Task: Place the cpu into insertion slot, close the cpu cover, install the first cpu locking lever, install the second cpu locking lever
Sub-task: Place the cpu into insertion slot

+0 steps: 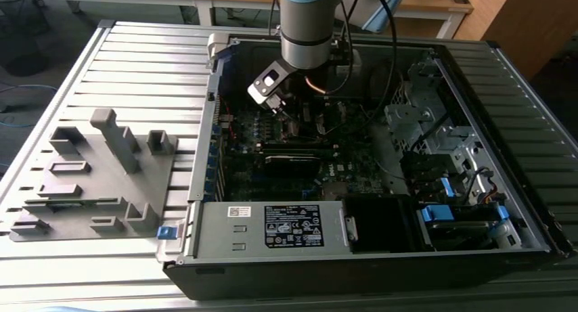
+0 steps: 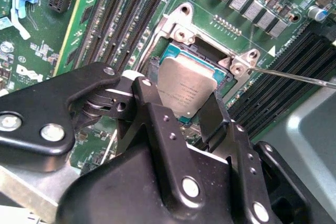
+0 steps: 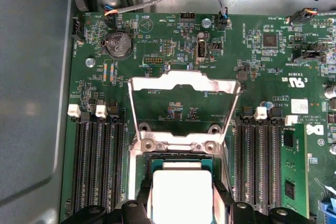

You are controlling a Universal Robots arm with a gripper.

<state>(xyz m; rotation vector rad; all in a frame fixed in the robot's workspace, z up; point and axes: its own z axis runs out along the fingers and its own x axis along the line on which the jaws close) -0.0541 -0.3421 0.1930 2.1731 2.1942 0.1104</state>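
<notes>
Two jaws grip the cpu [image 2: 185, 90] by opposite edges, and I have it right over the insertion slot [image 2: 207, 50]; whether it sits fully down in the slot I cannot tell. Its cpu cover [image 3: 184, 81] stands swung up off the slot on its hinges. One thin locking lever [image 2: 294, 76] juts out from the slot's corner. Long black memory slots [image 3: 97, 166] flank the slot on both sides.

Open black computer case [image 1: 361, 275] lying on the ribbed grey metal tabletop [image 1: 135, 61], with a grey plastic fixture block [image 1: 91, 183] just beside it. There's a silver power supply box [image 1: 271, 227] inside. In the first wrist view, a round silver coin battery [image 3: 117, 44] and long black memory slots [image 3: 97, 166] sit on the green circuit board [image 3: 157, 40].
</notes>
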